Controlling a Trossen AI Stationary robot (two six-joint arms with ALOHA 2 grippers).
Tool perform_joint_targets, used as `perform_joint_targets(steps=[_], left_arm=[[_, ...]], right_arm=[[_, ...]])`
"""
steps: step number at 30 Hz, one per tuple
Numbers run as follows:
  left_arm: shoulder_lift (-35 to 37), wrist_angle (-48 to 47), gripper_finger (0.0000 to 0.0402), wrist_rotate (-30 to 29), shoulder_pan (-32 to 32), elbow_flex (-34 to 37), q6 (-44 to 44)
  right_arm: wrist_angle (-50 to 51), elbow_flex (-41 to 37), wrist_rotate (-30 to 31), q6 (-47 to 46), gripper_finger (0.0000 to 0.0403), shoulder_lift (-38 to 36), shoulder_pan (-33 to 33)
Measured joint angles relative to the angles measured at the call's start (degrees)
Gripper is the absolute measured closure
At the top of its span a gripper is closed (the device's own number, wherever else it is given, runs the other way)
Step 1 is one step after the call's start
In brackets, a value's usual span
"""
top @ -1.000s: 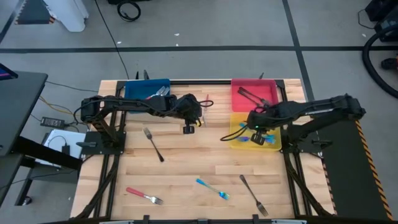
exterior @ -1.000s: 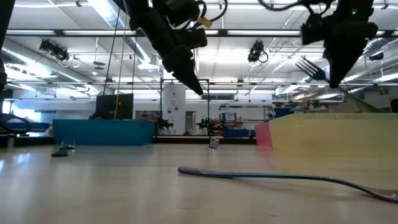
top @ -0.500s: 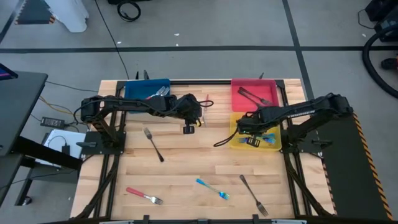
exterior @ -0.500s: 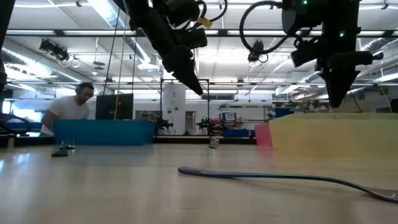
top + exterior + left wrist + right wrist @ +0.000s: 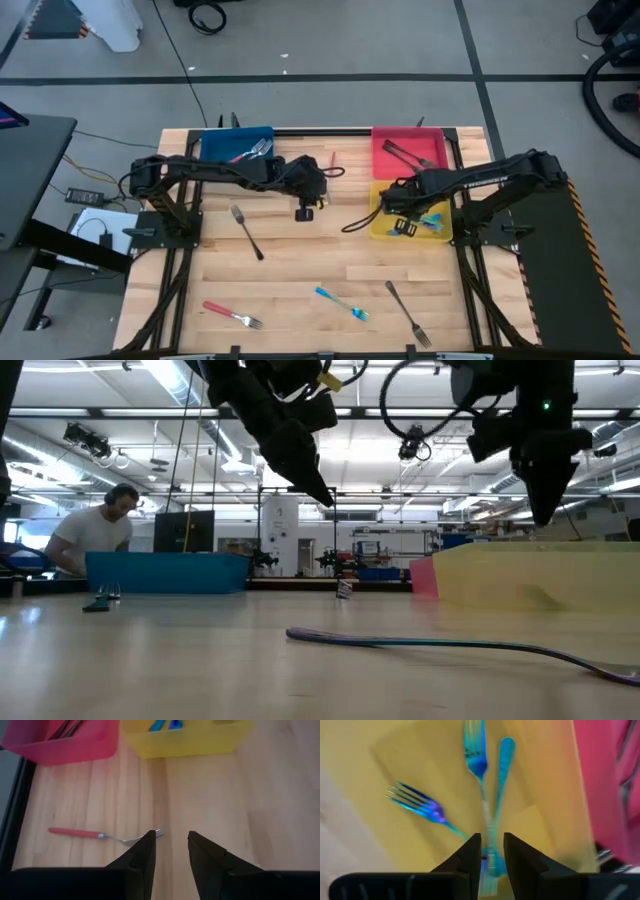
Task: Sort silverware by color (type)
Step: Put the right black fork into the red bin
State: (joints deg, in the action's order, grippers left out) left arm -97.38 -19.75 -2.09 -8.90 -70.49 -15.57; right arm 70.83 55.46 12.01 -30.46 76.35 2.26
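wooden table (image 5: pixel 300 270) under both arms: right gripper (image 5: pixel 488 851) hangs over the yellow tray (image 5: pixel 380 226), fingers slightly parted, blue forks (image 5: pixel 482 780) lying loose just below. left gripper (image 5: pixel 170 851) hovers empty, slightly apart, beside a red-handled fork (image 5: pixel 95 835).

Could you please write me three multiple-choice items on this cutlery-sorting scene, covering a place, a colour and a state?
1. Where is the right gripper?
A. Above the yellow plastic tray
B. Above the blue tray
C. At the table's near edge

2. What colour are the small forks lying in that yellow tray?
A. Red-handled
B. Light blue
C. All dark metal

3. How is the left gripper?
A. Shut on a red-handled fork
B. Shut on a dark fork
C. Open and empty

Key: 1 A, its wrist view looks straight down into yellow; 2 B, the tines and handles there show blue; 3 C, bare wood shows between its parted fingers.
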Motion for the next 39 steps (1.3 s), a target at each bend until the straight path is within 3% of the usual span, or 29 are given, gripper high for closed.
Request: perform_joint_targets(steps=[6,12,22,30,35,39], left_arm=[[0.00,0.07,0.0288,0.13,0.80,-0.01,0.00],[0.00,-0.72,0.0288,0.00,0.78,0.01,0.00],[-0.02,-0.87,0.0288,0.00,0.78,-0.01,0.05],[-0.04,-1.35,0.0288,0.00,0.78,-0.01,2.35],[-0.07,-2.71,0.0288,0.02,0.80,-0.01,4.52],[-0.07,-4.12,0.0288,0.00,1.43,0.00,5.51]], right_arm=[[-0.57,3.45,-7.68,-10.17,0.0313,-0.06,4.40],[-1.58,3.47,-13.25,-22.52,0.0313,0.22,13.50],[-12.94,3.47,-13.32,-35.69,0.0304,0.40,24.76],[-14.70,3.47,-10.74,-56.27,0.0273,0.80,33.77],[-17.24,3.45,-10.86,-67.15,0.0269,5.98,39.58],[-23.67,3.45,-15.04,-67.43,0.0269,12.73,41.99]])
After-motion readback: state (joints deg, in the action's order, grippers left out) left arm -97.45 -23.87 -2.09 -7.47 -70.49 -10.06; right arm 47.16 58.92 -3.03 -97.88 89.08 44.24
